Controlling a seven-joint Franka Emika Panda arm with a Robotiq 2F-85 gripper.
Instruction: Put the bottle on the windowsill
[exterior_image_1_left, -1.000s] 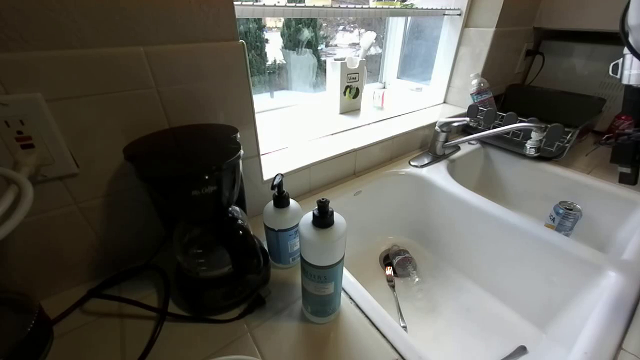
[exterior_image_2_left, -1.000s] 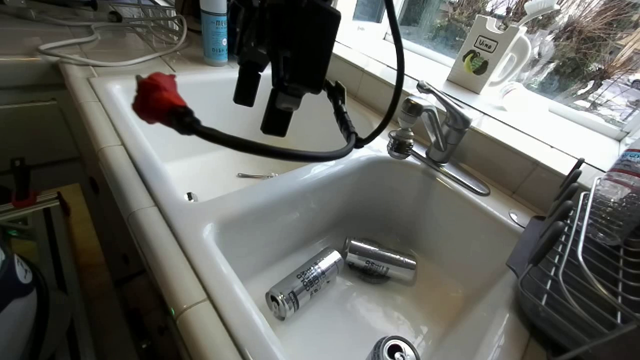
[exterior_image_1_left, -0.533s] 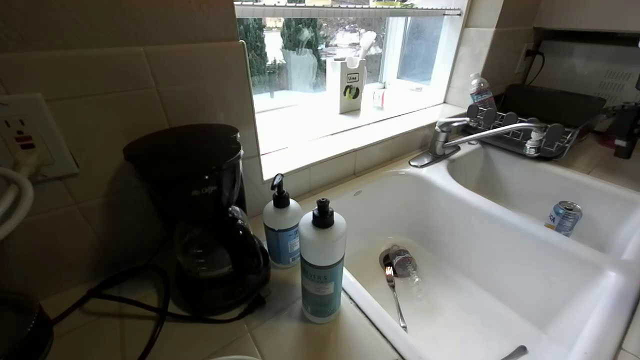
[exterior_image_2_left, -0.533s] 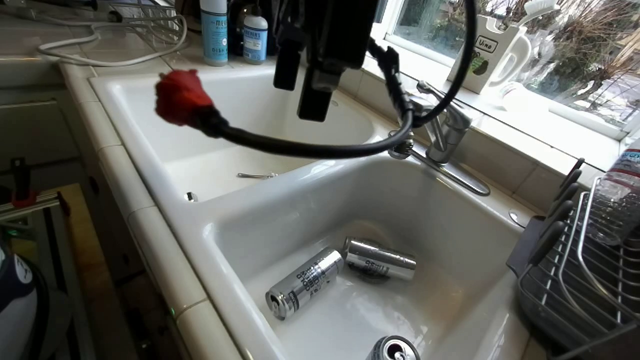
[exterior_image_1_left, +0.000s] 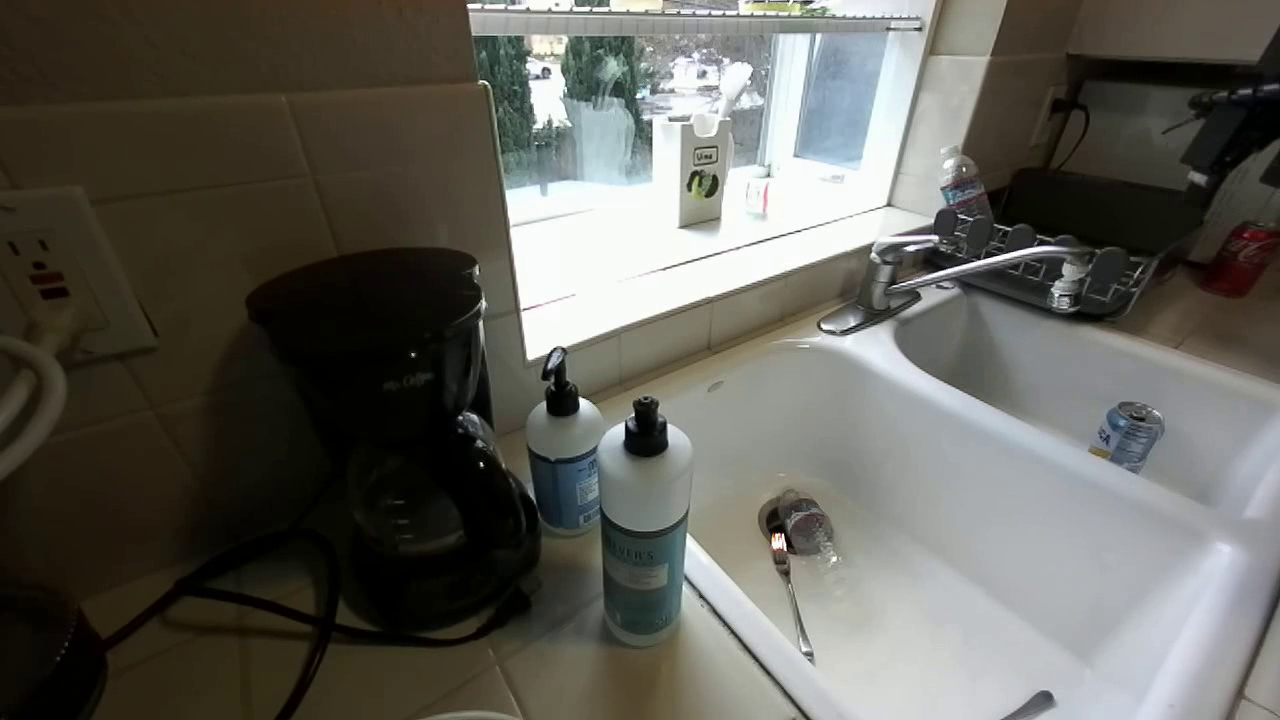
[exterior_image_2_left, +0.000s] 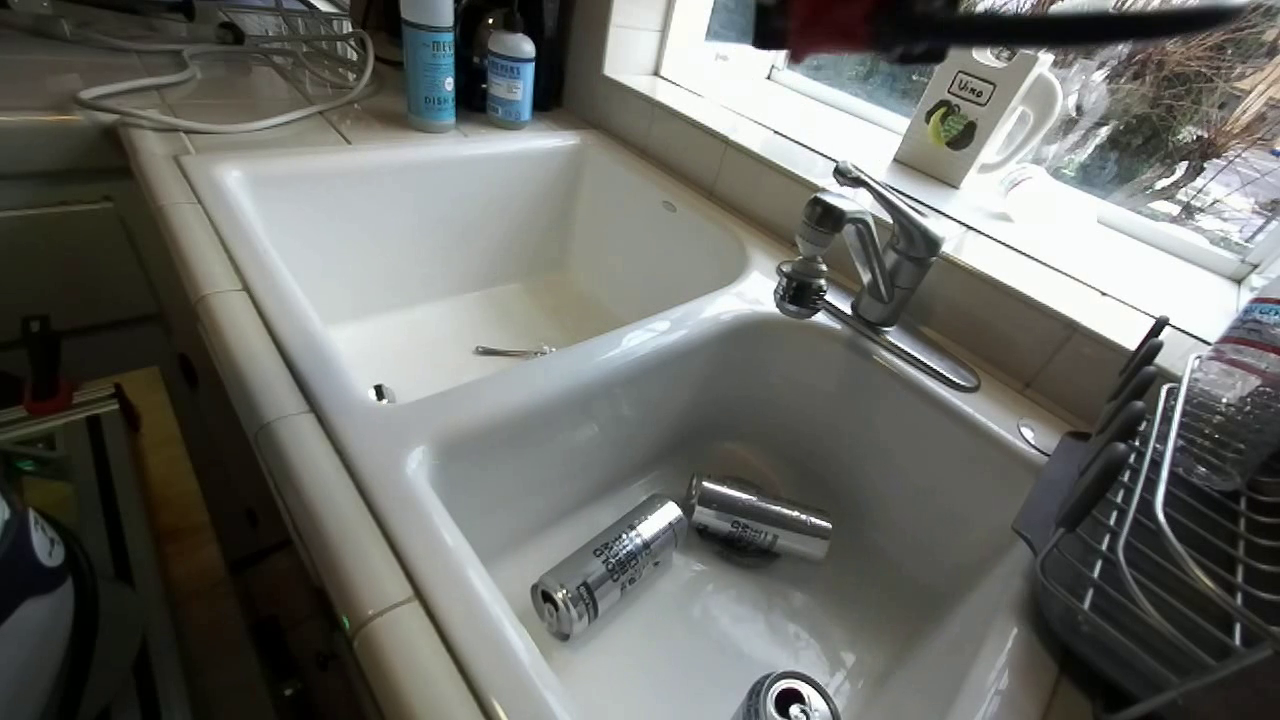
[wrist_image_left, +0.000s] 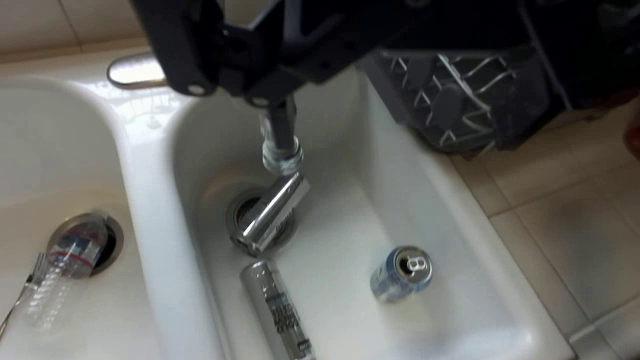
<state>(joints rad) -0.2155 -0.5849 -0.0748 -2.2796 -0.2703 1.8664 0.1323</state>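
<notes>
Two clear plastic bottles show, and I cannot tell which is meant. One bottle (exterior_image_1_left: 806, 524) lies in the sink basin by the drain; the wrist view shows it at the left (wrist_image_left: 75, 252). The other bottle (exterior_image_1_left: 963, 183) leans in the dish rack; it also shows in an exterior view (exterior_image_2_left: 1235, 390). The white windowsill (exterior_image_1_left: 700, 278) runs along the window, also seen in an exterior view (exterior_image_2_left: 1060, 255). My gripper (wrist_image_left: 397, 146) hangs from the top of the wrist view. Its fingers are wide apart and empty, with the rack beyond them. The exterior views do not show its fingertips clearly.
A faucet (exterior_image_2_left: 890, 255) stands between sink and windowsill. A white jug (exterior_image_2_left: 960, 120) stands on the windowsill. Several cans lie or stand in the basin below me, such as a silver can (wrist_image_left: 280, 310). The dish rack (exterior_image_2_left: 1130, 500), two soap bottles (exterior_image_1_left: 645, 560) and a coffee maker (exterior_image_1_left: 400, 440) stand around.
My gripper has risen and moved off toward the upper right in an exterior view, where only the dangling cable stays at the top. The bottles have not moved.
</notes>
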